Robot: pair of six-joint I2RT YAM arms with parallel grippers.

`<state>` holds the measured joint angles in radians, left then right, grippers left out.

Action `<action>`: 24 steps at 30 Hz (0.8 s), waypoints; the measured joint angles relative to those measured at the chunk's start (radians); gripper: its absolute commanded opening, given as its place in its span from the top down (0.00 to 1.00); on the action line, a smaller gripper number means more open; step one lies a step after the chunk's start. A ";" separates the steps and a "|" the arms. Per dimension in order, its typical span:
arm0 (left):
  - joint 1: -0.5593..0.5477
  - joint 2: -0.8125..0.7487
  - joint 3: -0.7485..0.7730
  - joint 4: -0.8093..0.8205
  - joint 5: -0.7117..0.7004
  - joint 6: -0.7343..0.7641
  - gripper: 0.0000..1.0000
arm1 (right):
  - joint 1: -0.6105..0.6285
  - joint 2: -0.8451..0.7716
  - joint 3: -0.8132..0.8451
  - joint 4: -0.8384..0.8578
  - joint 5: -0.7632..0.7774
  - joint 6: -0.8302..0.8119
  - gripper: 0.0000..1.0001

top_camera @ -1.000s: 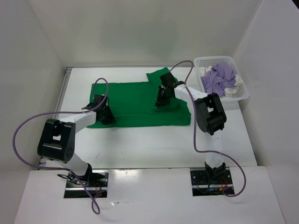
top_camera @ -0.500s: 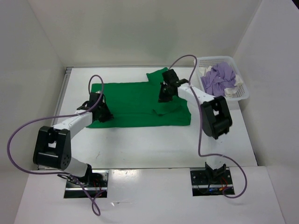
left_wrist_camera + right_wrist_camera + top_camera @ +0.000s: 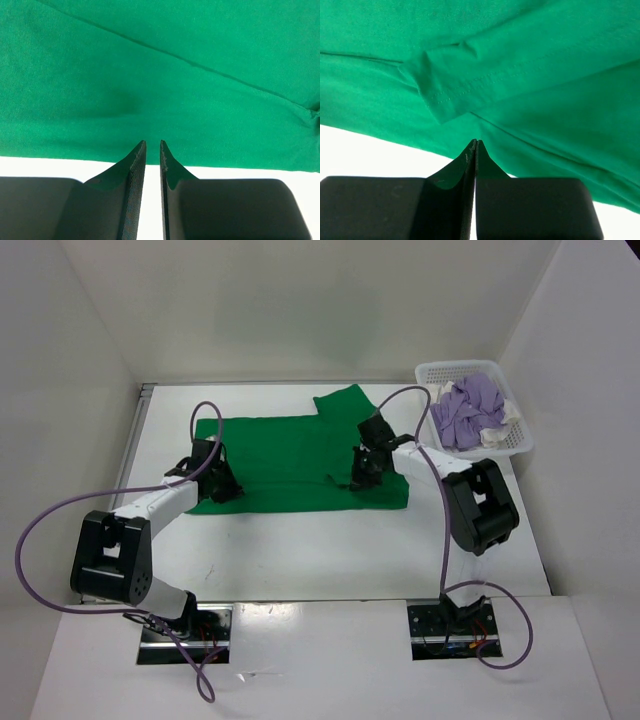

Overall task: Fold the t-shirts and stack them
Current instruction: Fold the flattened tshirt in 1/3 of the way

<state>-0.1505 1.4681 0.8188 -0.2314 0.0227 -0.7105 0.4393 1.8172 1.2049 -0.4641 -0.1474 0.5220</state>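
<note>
The bright green t-shirt lies spread flat on the white table, one sleeve pointing to the back. My left gripper hovers over its near left part. In the left wrist view it stands open by a narrow gap, with only bare table showing between the fingers and green cloth ahead. My right gripper is low over the near right part. It is shut, tips over the cloth just in front of a folded-over hemmed flap; no fabric shows between the jaws. The light purple t-shirt and the white t-shirt lie crumpled in the basket.
A white plastic mesh basket stands at the back right corner, against the right wall. White walls close in the table on the left, back and right. Purple cables loop from both arms over the near table.
The right gripper has moved toward the near right part of the green t-shirt and its jaws have closed. The left arm shifted slightly to the back left, its jaws as before.
</note>
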 measured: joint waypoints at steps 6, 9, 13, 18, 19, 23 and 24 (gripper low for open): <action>0.000 0.000 0.000 0.000 0.000 0.002 0.76 | 0.000 0.097 0.043 0.022 -0.027 0.002 0.99; 0.001 0.000 0.000 -0.001 0.000 0.003 0.76 | 0.000 0.151 0.093 0.022 -0.029 0.004 0.99; 0.006 0.000 0.000 -0.002 0.000 0.003 0.76 | 0.000 0.198 0.174 0.029 -0.025 0.004 0.99; 0.009 -0.005 -0.001 -0.008 0.000 0.004 0.76 | 0.000 0.278 0.325 0.025 -0.006 0.008 0.99; 0.009 -0.008 -0.002 -0.010 -0.001 0.004 0.76 | 0.000 0.305 0.370 0.023 0.000 0.010 0.99; 0.018 -0.019 -0.002 -0.016 -0.002 0.008 0.75 | 0.000 0.414 0.538 0.020 0.013 0.012 1.00; 0.023 -0.021 -0.002 -0.019 -0.002 0.009 0.75 | 0.000 0.419 0.546 0.020 0.014 0.012 0.99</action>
<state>-0.1276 1.4471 0.8169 -0.2508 0.0204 -0.7017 0.4389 2.2360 1.7508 -0.4438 -0.1333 0.5339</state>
